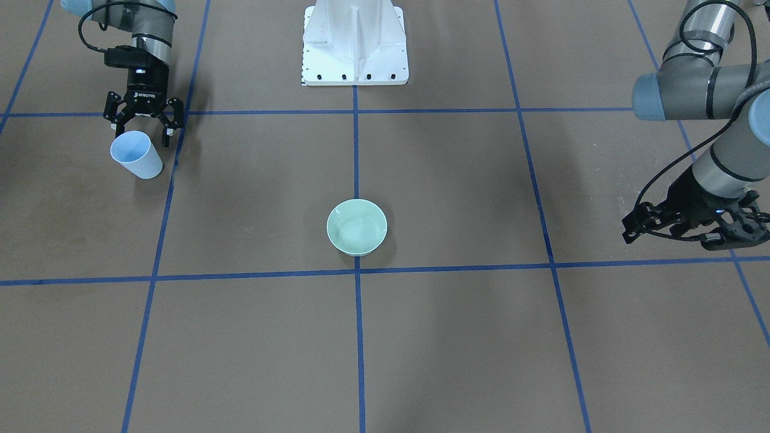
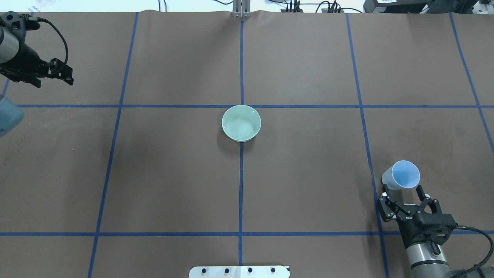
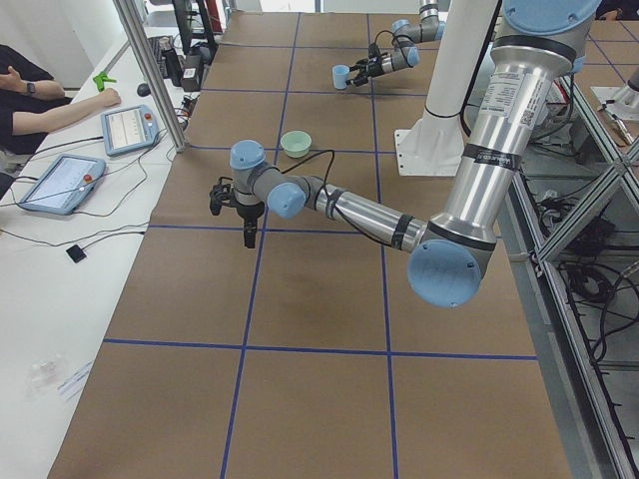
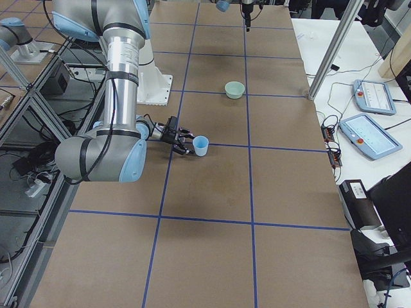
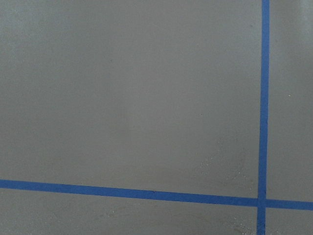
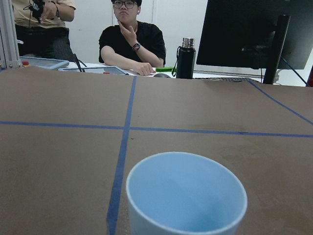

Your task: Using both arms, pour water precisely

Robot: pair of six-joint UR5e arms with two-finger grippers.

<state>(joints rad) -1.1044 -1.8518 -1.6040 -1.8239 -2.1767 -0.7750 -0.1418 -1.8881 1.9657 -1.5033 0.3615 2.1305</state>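
Right gripper [image 2: 403,193]: jaws spread wide and lying level, low over the table [image 2: 173,173]. The blue cup [image 2: 401,175] stands at their mouth, just ahead of the fingertips. I cannot tell whether its near wall has entered between them, and I see no contact. My judgement is that the level, open stance is set for a side grasp, which would keep the cup upright when lifted.

Water: not visible as such. The right wrist view looks into the cup from just behind its rim and shows only pale blue. I cannot say whether it is filled.

Cup: long axis vertical, mouth up and wider than the base.

The green bowl [image 2: 227,133] sits well apart, forward of these jaws and off toward my left side.

Left gripper [image 1: 719,240]: pointed down over bare table and holding nothing. Its jaws are apart.
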